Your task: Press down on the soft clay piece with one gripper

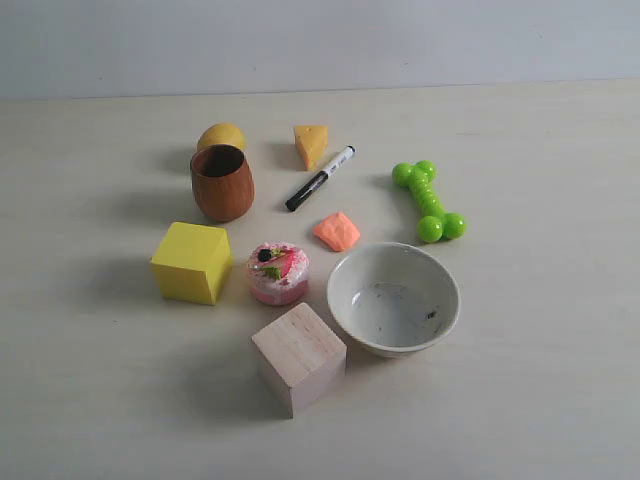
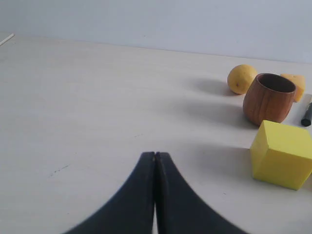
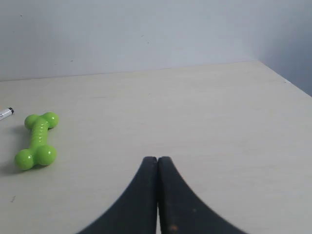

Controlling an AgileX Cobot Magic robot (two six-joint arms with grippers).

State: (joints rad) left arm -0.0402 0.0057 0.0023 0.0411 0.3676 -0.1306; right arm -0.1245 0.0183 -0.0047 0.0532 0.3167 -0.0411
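Note:
The soft clay piece (image 1: pixel 337 231), a small salmon-orange wedge-shaped lump, lies on the table between the black marker (image 1: pixel 320 178) and the white bowl (image 1: pixel 393 298). Neither arm shows in the exterior view. In the left wrist view my left gripper (image 2: pixel 155 155) is shut with nothing in it, above bare table to the side of the yellow block (image 2: pixel 282 154). My right gripper (image 3: pixel 157 159) is also shut and empty, over bare table beside the green bone toy (image 3: pixel 37 140). Neither wrist view shows the clay.
Around the clay stand a brown wooden cup (image 1: pixel 222 182), a lemon (image 1: pixel 221 136), a yellow-orange cheese wedge (image 1: pixel 311 145), a green bone toy (image 1: pixel 429 199), a round pink cake toy (image 1: pixel 278 272), a yellow block (image 1: pixel 191 262) and a pale wooden block (image 1: pixel 299 357).

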